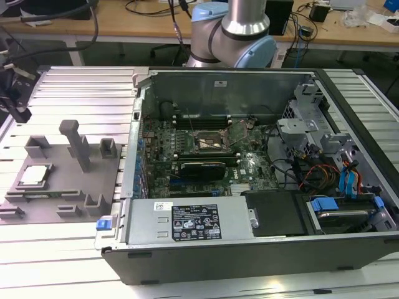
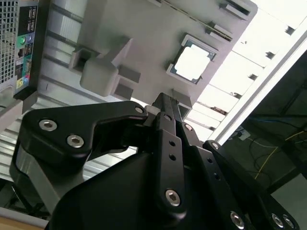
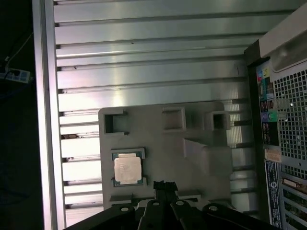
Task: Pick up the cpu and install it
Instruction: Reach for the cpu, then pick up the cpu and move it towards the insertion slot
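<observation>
The cpu (image 1: 34, 175) is a small silvery square chip lying flat in a recess of the grey plastic tray (image 1: 62, 187), at the exterior view's left. It shows in both wrist views, cpu (image 2: 194, 62) and cpu (image 3: 127, 170). My gripper (image 3: 164, 186) hangs well above the tray, near the cpu and apart from it. Its black fingers (image 2: 163, 103) are shut together with nothing between them. The metal-framed socket (image 1: 209, 140) sits on the motherboard inside the open computer case (image 1: 249, 187), with its cover plate tilted up.
Upright grey blocks and a tall post (image 1: 78, 143) stand on the tray next to the cpu. The case's walls, cables and drive bays (image 1: 336, 180) crowd the exterior view's right. The ribbed aluminium table (image 3: 144, 72) surrounds the tray. The robot base (image 1: 234, 31) stands behind the case.
</observation>
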Motion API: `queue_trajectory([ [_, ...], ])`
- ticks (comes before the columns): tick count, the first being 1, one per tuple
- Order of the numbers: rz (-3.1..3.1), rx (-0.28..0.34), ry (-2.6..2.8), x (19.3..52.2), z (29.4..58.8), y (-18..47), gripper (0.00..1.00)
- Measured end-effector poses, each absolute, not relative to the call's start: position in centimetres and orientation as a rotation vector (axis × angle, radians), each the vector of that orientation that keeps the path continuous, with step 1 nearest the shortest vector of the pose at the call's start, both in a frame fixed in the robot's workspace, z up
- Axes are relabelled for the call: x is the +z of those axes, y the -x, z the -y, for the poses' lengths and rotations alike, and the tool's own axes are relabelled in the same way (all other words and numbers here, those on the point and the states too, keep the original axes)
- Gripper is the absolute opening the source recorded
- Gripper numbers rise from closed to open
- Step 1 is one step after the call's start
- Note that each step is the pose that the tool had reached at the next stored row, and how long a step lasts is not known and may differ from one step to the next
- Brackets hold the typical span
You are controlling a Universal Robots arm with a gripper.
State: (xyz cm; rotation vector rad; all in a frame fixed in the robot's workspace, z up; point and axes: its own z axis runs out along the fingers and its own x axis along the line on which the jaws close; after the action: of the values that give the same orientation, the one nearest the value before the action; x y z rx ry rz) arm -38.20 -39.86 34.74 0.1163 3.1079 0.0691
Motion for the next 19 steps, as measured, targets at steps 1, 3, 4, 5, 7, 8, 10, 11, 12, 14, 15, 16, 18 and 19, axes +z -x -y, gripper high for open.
queue_trajectory([
  [1, -3.108, 0.069, -0.116, 34.7, 39.9, 38.4, 0.11],
  [3, -3.108, 0.069, -0.116, 34.5, 39.9, 38.8, 0.11],
  [4, -3.108, 0.069, -0.116, 34.4, 39.9, 39.0, 0.11],
  [5, -3.108, 0.069, -0.116, 34.3, 39.9, 39.2, 0.11],
  [7, -3.108, 0.069, -0.116, 33.9, 39.9, 39.4, 0.11],
  [8, -3.108, 0.069, -0.116, 33.7, 39.9, 39.5, 0.11],
  [10, -3.108, 0.069, -0.116, 33.3, 39.9, 39.5, 0.11],
  [11, -3.108, 0.069, -0.116, 33.0, 39.9, 39.5, 0.11],
  [12, -3.108, 0.069, -0.116, 32.7, 39.9, 39.5, 0.11],
  [14, -3.108, 0.069, -0.116, 32.6, 39.9, 39.5, 0.11],
  [15, -3.108, 0.069, -0.116, 32.6, 39.9, 39.5, 0.11],
  [16, -3.108, 0.069, -0.116, 32.6, 39.9, 39.5, 0.11],
  [18, -3.108, 0.069, -0.116, 32.6, 39.9, 39.5, 0.11],
  [19, -3.108, 0.069, -0.116, 32.6, 39.9, 39.5, 0.11],
])
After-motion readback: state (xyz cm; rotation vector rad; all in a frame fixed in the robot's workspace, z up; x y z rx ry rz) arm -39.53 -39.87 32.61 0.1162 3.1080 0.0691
